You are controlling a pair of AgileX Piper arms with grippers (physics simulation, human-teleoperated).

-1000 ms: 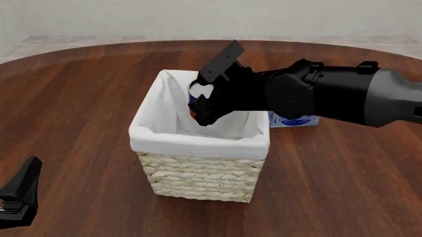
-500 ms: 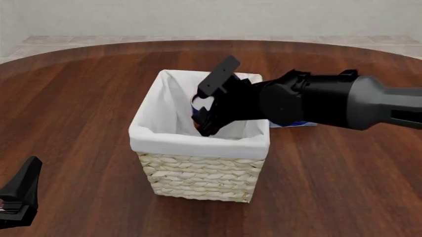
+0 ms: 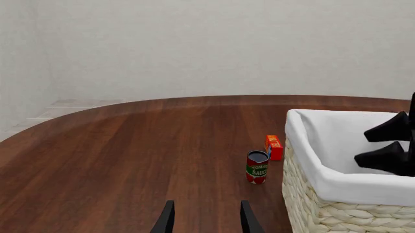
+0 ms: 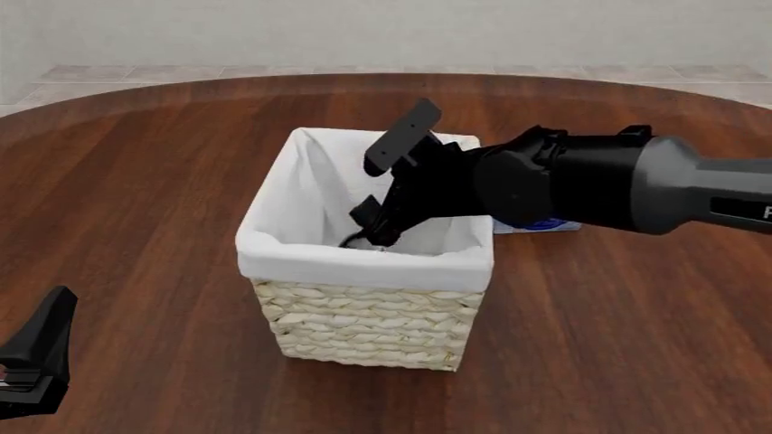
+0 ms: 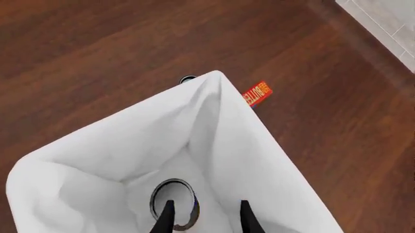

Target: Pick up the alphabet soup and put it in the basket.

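The right gripper (image 4: 383,194) now stands open and empty over the basket (image 4: 362,264) near the middle of the desk — the alphabet soup (image 5: 173,202) has left its fingers and lies on the basket's white floor — so the task looks done.

In the front view, the small cylindrical blue-labelled soup can is mostly hidden; it sits deep inside the large square pale wicker basket with white cloth liner (image 4: 362,312), behind the liner and the black right gripper (image 4: 376,226). In the right wrist view only the can's round top (image 5: 174,203) shows, partly crossed by the fingers (image 5: 166,218). The flat blue-and-white box (image 4: 543,224) is mostly covered by the right arm. The black left gripper (image 4: 34,366) is cut by the picture's edge. The small orange-red box (image 3: 274,147) has lettering that reads 'BUTTER'.
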